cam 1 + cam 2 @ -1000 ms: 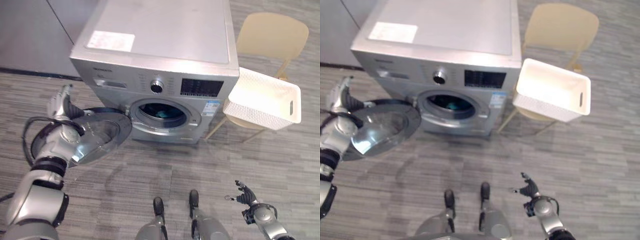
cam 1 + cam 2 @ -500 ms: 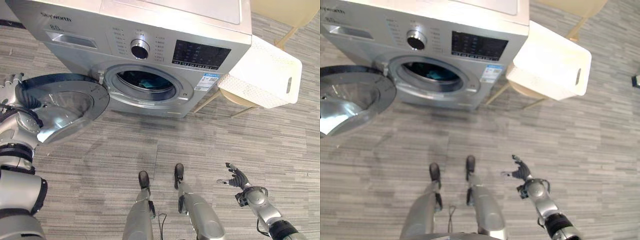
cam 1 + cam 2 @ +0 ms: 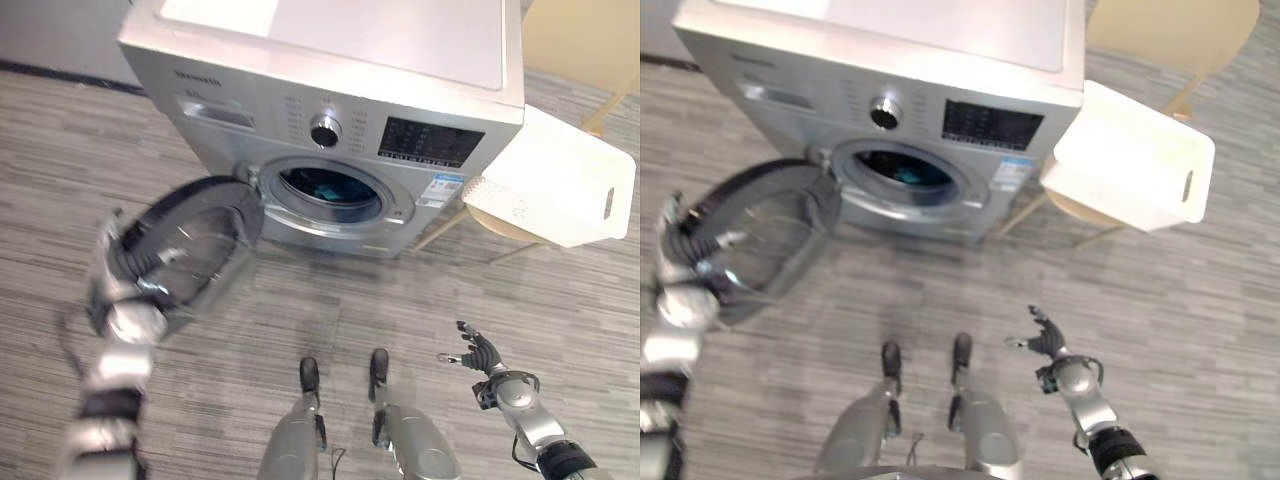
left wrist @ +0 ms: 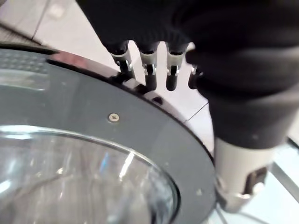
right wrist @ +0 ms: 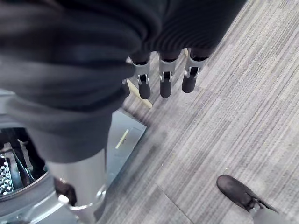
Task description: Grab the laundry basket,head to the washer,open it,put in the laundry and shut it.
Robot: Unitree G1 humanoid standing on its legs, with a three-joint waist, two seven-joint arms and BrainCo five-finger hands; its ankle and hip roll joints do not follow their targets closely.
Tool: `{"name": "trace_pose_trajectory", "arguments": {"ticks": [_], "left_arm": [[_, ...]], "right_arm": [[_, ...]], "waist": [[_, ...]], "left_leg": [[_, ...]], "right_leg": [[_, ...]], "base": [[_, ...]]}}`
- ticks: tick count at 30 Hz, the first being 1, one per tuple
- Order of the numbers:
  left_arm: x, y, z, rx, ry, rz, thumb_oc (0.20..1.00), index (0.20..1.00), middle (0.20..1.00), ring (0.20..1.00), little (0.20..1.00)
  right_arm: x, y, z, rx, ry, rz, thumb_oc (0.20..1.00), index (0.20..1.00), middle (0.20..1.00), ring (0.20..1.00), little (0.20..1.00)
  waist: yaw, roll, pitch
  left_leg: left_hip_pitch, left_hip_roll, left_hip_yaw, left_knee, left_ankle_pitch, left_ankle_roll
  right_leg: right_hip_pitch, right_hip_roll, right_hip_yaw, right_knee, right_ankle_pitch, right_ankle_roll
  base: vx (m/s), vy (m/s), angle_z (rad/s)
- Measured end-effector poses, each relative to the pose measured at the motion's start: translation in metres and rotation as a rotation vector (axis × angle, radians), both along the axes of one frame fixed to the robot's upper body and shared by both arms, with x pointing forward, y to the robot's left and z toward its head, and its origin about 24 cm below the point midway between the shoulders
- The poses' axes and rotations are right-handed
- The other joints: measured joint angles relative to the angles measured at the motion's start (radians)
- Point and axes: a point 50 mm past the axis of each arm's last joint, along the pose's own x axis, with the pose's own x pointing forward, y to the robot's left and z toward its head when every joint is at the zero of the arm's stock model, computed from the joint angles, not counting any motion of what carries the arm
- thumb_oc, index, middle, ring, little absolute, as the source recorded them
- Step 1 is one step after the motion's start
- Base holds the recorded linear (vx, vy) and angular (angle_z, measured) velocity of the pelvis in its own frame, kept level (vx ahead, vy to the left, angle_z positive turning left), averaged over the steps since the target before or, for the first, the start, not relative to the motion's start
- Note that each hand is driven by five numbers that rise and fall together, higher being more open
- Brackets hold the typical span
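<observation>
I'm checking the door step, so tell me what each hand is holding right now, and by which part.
Neither hand grips anything. The left hand rests straight fingers on the outer rim of the washer door. The right hand hangs open over the floor.

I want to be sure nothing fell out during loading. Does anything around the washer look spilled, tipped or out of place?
Nothing spilled shows on the floor. The white laundry basket sits upright on the chair beside the washer. The door hangs open with the left hand at its rim, and something teal lies in the drum.
</observation>
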Motion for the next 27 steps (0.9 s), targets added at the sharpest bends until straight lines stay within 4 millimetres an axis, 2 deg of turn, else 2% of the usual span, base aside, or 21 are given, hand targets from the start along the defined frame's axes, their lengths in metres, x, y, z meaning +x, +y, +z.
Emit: {"name": "trace_pose_trajectory", "arguments": {"ticks": [1,2,3,7,9,10,12,13,15,16,17,19,20,21,22,25,27], "left_arm": [[-0.007,-0.013,-0.013,-0.068,0.022,-0.034,1.000,1.000,1.000,1.000,1.000],[-0.019,-0.030,-0.035,-0.157,0.088,-0.088,1.000,1.000,1.000,1.000,1.000],[-0.025,-0.041,-0.046,-0.217,0.117,-0.116,1.000,1.000,1.000,1.000,1.000],[-0.030,-0.080,-0.065,-0.346,0.206,-0.287,1.000,1.000,1.000,1.000,1.000],[-0.035,-0.101,-0.076,-0.409,0.278,-0.376,1.000,1.000,1.000,1.000,1.000],[-0.037,-0.122,-0.083,-0.470,0.326,-0.449,1.000,1.000,1.000,1.000,1.000],[-0.029,-0.135,-0.080,-0.492,0.310,-0.477,1.000,1.000,1.000,1.000,1.000],[-0.009,-0.140,-0.074,-0.493,0.290,-0.470,1.000,1.000,1.000,1.000,1.000],[0.023,-0.138,-0.056,-0.433,0.244,-0.453,1.000,1.000,1.000,1.000,1.000],[0.072,-0.114,-0.014,-0.277,0.175,-0.358,1.000,1.000,1.000,1.000,1.000],[0.082,-0.107,-0.001,-0.234,0.150,-0.336,1.000,1.000,1.000,1.000,1.000],[0.103,-0.069,0.031,-0.010,0.181,-0.229,1.000,1.000,1.000,1.000,1.000],[0.104,-0.057,0.041,0.029,0.169,-0.189,1.000,1.000,1.000,1.000,1.000],[0.104,-0.054,0.047,0.052,0.143,-0.192,1.000,1.000,1.000,1.000,1.000],[0.096,-0.054,0.032,0.107,0.180,-0.215,1.000,1.000,1.000,1.000,1.000],[0.085,-0.042,0.018,0.130,0.219,-0.189,1.000,1.000,1.000,1.000,1.000],[0.075,-0.045,0.009,0.115,0.216,-0.211,1.000,1.000,1.000,1.000,1.000]], "right_arm": [[-0.001,0.001,-0.002,0.001,0.014,-0.003,1.000,1.000,1.000,1.000,1.000],[0.000,0.003,0.000,-0.007,0.007,0.014,1.000,1.000,1.000,1.000,1.000],[0.000,0.003,0.000,-0.013,0.008,0.019,1.000,1.000,1.000,1.000,1.000],[-0.003,0.006,-0.004,-0.006,0.029,0.012,1.000,1.000,1.000,1.000,1.000],[-0.004,0.008,-0.005,-0.004,0.036,0.015,1.000,1.000,1.000,1.000,1.000],[-0.007,0.010,-0.007,-0.006,0.046,0.027,1.000,1.000,1.000,1.000,1.000],[-0.012,0.014,-0.012,-0.013,0.064,0.043,1.000,1.000,1.000,1.000,1.000],[-0.017,0.020,-0.017,-0.002,0.082,0.048,1.000,1.000,1.000,1.000,1.000],[-0.020,0.026,-0.019,-0.004,0.091,0.070,1.000,1.000,1.000,1.000,1.000],[-0.023,0.027,-0.021,-0.019,0.100,0.092,1.000,1.000,1.000,1.000,1.000],[-0.024,0.025,-0.020,-0.032,0.099,0.101,1.000,1.000,1.000,1.000,1.000],[-0.027,0.022,-0.019,-0.067,0.102,0.138,1.000,1.000,1.000,1.000,1.000],[-0.027,0.018,-0.017,-0.082,0.096,0.135,1.000,1.000,1.000,1.000,1.000],[-0.031,0.013,-0.019,-0.097,0.111,0.129,1.000,1.000,1.000,1.000,1.000],[-0.036,0.005,-0.021,-0.117,0.134,0.124,1.000,1.000,1.000,1.000,1.000],[-0.023,0.007,-0.014,-0.115,0.089,0.130,1.000,1.000,1.000,1.000,1.000],[-0.016,0.003,-0.008,-0.113,0.058,0.108,1.000,1.000,1.000,1.000,1.000]], "waist": [[0.015,0.010,-0.012],[0.012,0.021,-0.027],[0.012,0.024,-0.032],[0.006,0.017,-0.043],[-0.002,0.009,-0.049],[-0.032,0.003,-0.052],[-0.055,-0.007,-0.059],[-0.074,-0.022,-0.065],[-0.105,-0.034,-0.072],[-0.181,-0.044,-0.078],[-0.197,-0.044,-0.078],[-0.219,-0.049,-0.081],[-0.224,-0.044,-0.080],[-0.220,-0.034,-0.080],[-0.202,-0.019,-0.080],[-0.192,-0.017,-0.079],[-0.174,-0.007,-0.073]], "left_leg": [[0.011,-0.002,0.003,-0.010,-0.002,-0.003],[0.015,-0.004,0.006,-0.013,-0.002,-0.002],[0.015,-0.006,0.006,-0.013,-0.001,-0.001],[0.018,-0.005,0.009,-0.013,0.011,0.014],[0.030,-0.003,0.034,-0.016,0.012,0.014],[0.053,-0.003,0.063,-0.028,0.011,0.012],[0.055,0.001,0.093,-0.028,0.009,0.011],[0.053,0.006,0.134,-0.028,0.008,0.011],[0.042,0.007,0.167,-0.033,0.006,0.011],[0.015,0.007,0.202,-0.038,0.009,0.015],[0.010,0.007,0.209,-0.040,0.010,0.016],[-0.001,0.009,0.237,-0.046,0.012,0.016],[-0.010,0.010,0.237,-0.048,0.011,0.016],[-0.011,0.010,0.236,-0.049,0.011,0.015],[-0.012,0.014,0.223,-0.050,0.012,0.015],[-0.016,0.027,0.213,-0.055,0.020,0.004],[-0.009,0.031,0.194,-0.056,0.022,0.000]], "right_leg": [[0.002,-0.001,0.003,0.002,-0.005,0.006],[0.003,-0.003,0.007,0.003,-0.005,0.006],[0.003,-0.004,0.007,0.003,-0.005,0.006],[0.003,-0.002,0.009,0.005,-0.005,0.006],[0.000,-0.001,0.031,0.004,-0.005,0.006],[0.000,0.001,0.056,0.004,-0.004,0.008],[-0.006,0.001,0.060,-0.004,-0.004,0.008],[-0.026,0.005,0.081,-0.012,-0.002,0.010],[-0.053,0.006,0.091,-0.014,0.005,0.021],[-0.096,0.008,0.112,-0.014,0.025,0.050],[-0.107,0.008,0.117,-0.015,0.035,0.060],[-0.134,0.010,0.126,-0.015,0.053,0.058],[-0.145,0.011,0.125,-0.015,0.055,0.056],[-0.147,0.012,0.123,-0.015,0.063,0.045],[-0.148,0.022,0.118,-0.015,0.075,0.023],[-0.152,0.033,0.110,-0.015,0.076,0.023],[-0.135,0.033,0.089,-0.015,0.071,0.016]], "base": [[0.05,-0.032,0.02],[0.04,-0.048,-0.10],[0.02,-0.038,-0.05],[0.00,-0.022,-0.03],[-0.01,-0.047,-0.37],[-0.04,-0.072,-0.52],[-0.06,-0.066,-0.64],[-0.06,-0.031,-0.85],[-0.05,-0.030,-0.83],[-0.03,-0.046,-0.64],[-0.02,-0.038,-0.60],[0.00,-0.014,-0.36],[0.00,-0.018,-0.29],[0.00,-0.017,-0.12],[-0.01,-0.036,-0.03],[0.00,-0.034,0.06],[0.01,-0.048,0.23]]}}
